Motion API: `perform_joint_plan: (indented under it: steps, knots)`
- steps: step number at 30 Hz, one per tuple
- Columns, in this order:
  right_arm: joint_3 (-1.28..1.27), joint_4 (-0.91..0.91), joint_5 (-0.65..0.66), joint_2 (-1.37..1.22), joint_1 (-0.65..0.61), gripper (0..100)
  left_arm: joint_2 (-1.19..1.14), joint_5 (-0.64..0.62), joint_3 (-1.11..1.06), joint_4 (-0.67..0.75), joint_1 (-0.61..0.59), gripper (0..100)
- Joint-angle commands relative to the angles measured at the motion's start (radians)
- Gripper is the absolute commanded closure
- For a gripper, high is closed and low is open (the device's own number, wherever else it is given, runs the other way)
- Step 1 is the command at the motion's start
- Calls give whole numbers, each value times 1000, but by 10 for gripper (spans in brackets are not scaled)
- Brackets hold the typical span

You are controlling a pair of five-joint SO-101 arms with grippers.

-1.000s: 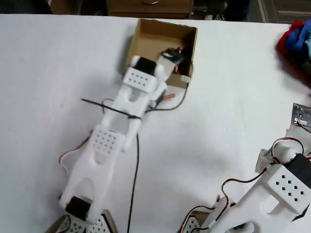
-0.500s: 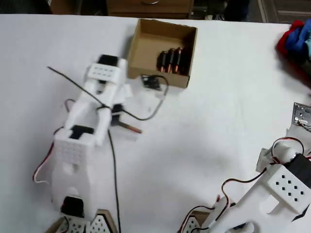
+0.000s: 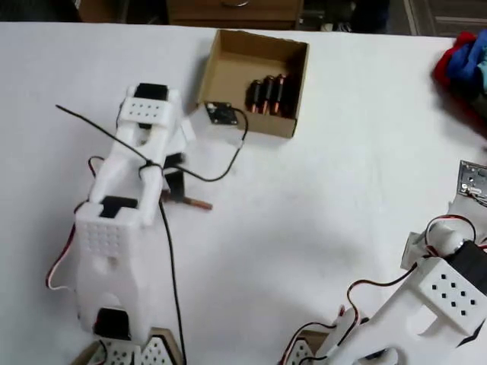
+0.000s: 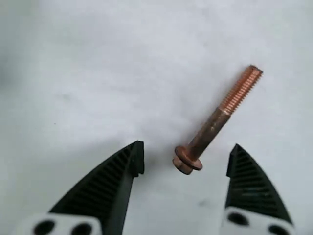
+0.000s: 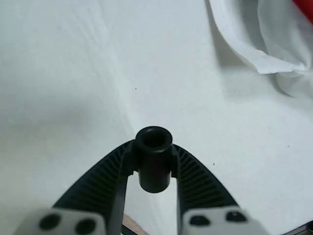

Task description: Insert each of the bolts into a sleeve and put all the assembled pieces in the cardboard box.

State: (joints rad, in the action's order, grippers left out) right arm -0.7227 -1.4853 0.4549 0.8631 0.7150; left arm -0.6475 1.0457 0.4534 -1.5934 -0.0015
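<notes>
Well apart from the cardboard box (image 3: 228, 72), our right tool (image 5: 154, 148) clamps a black sleeve (image 5: 154, 169), its open bore facing the wrist camera. Nearer the box, a copper bolt (image 4: 217, 117) with a flanged head and threaded tip lies flat on the white worktop (image 3: 342, 175). Our left tool (image 4: 186, 148) hangs over it, spread wide, with the head between the jaws and untouched. Inside the box lie three assembled pieces (image 3: 266, 95).

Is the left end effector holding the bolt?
No, the bolt lies loose on the table inside the open left end effector.
</notes>
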Motion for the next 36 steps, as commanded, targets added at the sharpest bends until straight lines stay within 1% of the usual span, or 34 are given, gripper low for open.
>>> perform_joint_plan:
  steps: [1, 3, 5, 8, 9, 11, 13, 15, 16, 18, 21, 24, 27, 32, 36]
  knots:
    - [6, 8, -3, 22, 1, 974, 78, -83, 15, 5, -6, 786]
    - [6, 12, -3, 22, 1, 974, 80, -235, 53, -97, -2, 821]
    - [6, 13, -3, 22, 1, 974, 84, -456, 84, -204, 20, 847]
    - [6, 15, -3, 22, -1, 974, 114, -845, 56, -193, 11, 886]
    - [6, 15, -3, 22, -1, 974, 123, -953, 42, -193, 9, 897]
    - [6, 15, -3, 22, -1, 974, 135, -1115, 22, -193, 15, 904]
    - [6, 15, -3, 22, -1, 974, 132, -1237, 8, -192, 26, 902]
    - [6, 15, -3, 22, -1, 974, 130, -1332, -27, -187, 44, 902]
    - [6, 15, -3, 22, -1, 974, 130, -1369, -53, -186, 57, 902]
    - [6, 15, -3, 22, -1, 974, 130, -1401, -102, -184, 83, 902]
    - [6, 13, -3, 22, -1, 974, 129, -1407, -143, -175, 110, 902]
    - [5, 13, -3, 22, -1, 974, 127, -1407, -154, -123, 106, 902]
    - [5, 10, -3, 22, 1, 974, 87, -1410, -147, -98, 98, 902]
    - [5, 10, -3, 22, 1, 974, -34, -1481, -142, -61, 97, 902]
    - [5, 12, -3, 22, 1, 974, -129, -1485, -54, -51, 97, 902]
